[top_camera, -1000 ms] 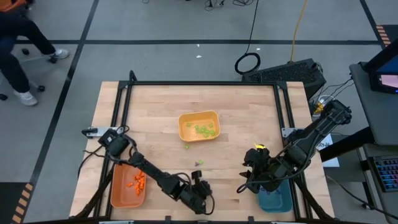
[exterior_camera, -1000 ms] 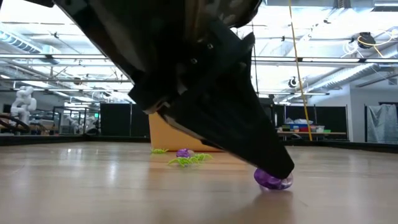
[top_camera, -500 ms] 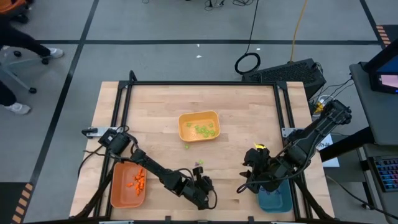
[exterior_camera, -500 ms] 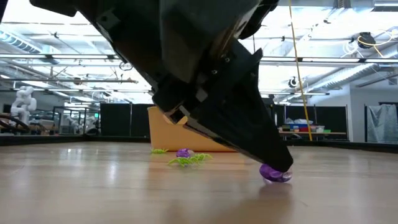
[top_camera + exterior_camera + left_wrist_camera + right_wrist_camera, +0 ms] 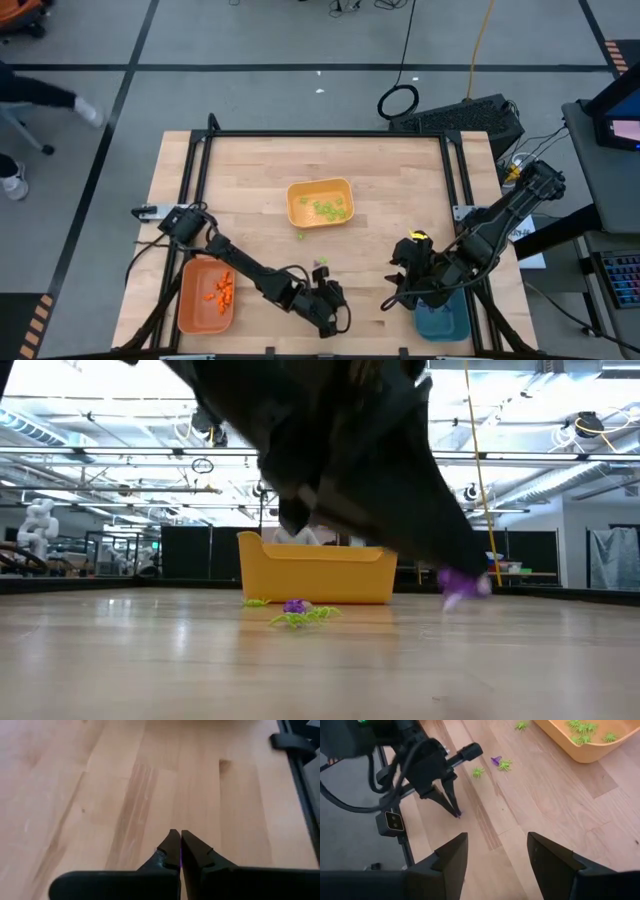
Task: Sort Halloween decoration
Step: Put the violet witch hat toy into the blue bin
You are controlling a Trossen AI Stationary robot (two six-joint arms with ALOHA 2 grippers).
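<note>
held piece: a tiny purple decoration [image 5: 461, 583] pinched at the tip of the left gripper [image 5: 335, 312]; in the low view it hangs clear of the worktop [image 5: 400, 190], right of centre.
grip: left gripper clamped tight on the purple piece; in its own wrist view only a thin purple sliver [image 5: 180, 862] shows between the two closed fingers.
orientation: piece too small and blurred to give a long axis or which way it points.
key relation: in the high view the teal tray [image 5: 441, 320] lies to the right of the held piece, at the lower right of the frame; the right gripper [image 5: 400, 290] stands between them, just beside that tray.
nearer arm: the left one, since it holds the piece.
right gripper: jaws part open, holding nothing, hovering near the teal tray.
other loose pieces: a purple one [image 5: 496, 760] and light green spiders [image 5: 478, 772] lie on the worktop below the yellow tray [image 5: 320, 204], centre of frame.
orange tray: [image 5: 190, 308] lower left, with orange pieces inside.
likely next: carry the purple piece rightward to the teal tray, a judgement only.
</note>
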